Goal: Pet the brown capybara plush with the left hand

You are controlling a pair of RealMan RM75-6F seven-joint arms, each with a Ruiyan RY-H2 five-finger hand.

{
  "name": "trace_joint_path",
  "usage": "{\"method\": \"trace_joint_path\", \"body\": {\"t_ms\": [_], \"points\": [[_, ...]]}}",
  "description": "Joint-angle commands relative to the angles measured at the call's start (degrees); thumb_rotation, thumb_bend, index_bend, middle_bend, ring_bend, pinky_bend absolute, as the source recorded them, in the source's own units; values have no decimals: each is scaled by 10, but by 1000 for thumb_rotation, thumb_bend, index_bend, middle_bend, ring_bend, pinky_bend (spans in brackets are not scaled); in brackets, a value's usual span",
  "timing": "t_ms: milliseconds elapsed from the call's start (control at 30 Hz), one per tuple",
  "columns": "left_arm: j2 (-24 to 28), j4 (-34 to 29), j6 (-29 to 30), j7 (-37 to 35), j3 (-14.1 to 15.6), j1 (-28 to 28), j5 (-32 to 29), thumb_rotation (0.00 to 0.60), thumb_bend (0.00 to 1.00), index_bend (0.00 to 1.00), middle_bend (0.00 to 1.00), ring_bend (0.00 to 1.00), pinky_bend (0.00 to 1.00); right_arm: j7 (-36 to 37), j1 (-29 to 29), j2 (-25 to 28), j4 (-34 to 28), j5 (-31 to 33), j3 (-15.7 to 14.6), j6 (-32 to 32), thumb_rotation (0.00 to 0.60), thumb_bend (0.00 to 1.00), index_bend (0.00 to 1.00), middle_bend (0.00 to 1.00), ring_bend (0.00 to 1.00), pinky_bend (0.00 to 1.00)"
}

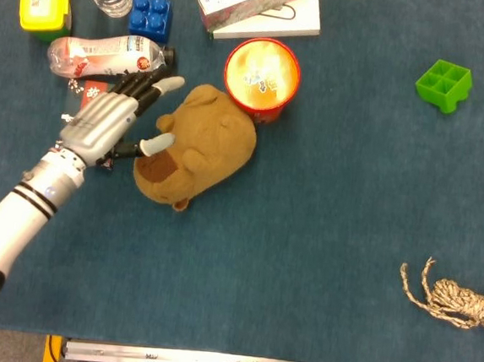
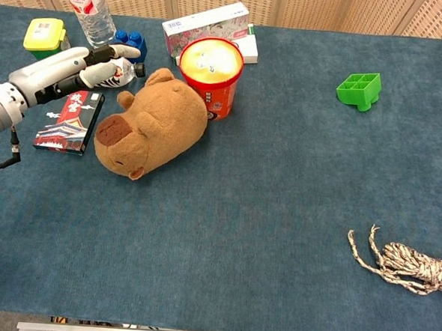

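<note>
The brown capybara plush (image 1: 203, 144) (image 2: 160, 124) lies on the blue table, its dark snout pointing to the lower left. My left hand (image 1: 116, 119) (image 2: 77, 67) hovers open at the plush's left side, fingers spread toward its head; the thumb tip lies over the snout in the head view. The chest view shows the hand raised above the table, left of the plush's ear, and I cannot tell whether it touches the plush. My right hand is out of sight in both views.
A red cup (image 1: 261, 77) stands against the plush's back. A lying bottle (image 1: 100, 55), black card box (image 2: 67, 121), blue brick (image 1: 150, 14), yellow box (image 1: 44, 4) and tissue box (image 1: 257, 4) crowd the far left. A green tray (image 1: 443, 83) and rope (image 1: 456, 301) lie right.
</note>
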Motion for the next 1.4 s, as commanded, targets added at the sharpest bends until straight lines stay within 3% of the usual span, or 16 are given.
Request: {"method": "trace_joint_path", "body": {"t_ms": [33, 400, 867, 1400], "points": [[-14, 8, -5, 7, -2, -11, -4, 17, 72, 0, 0, 0, 0, 1, 0, 0, 0, 0, 0, 0, 600, 192, 270, 331, 194, 199], [-50, 59, -6, -18, 6, -38, 18, 18, 72, 0, 0, 0, 0, 2, -5, 1, 1, 3, -1, 3, 600, 192, 270, 333, 194, 199], [-82, 143, 67, -139, 58, -51, 124, 64, 72, 0, 0, 0, 0, 3, -6, -1, 2, 5, -2, 0, 600, 192, 270, 334, 194, 199], [-102, 181, 91, -161, 90, -54, 136, 84, 72, 0, 0, 0, 0, -2, -7, 0, -2, 7, -2, -3, 600, 192, 270, 333, 194, 199]]}}
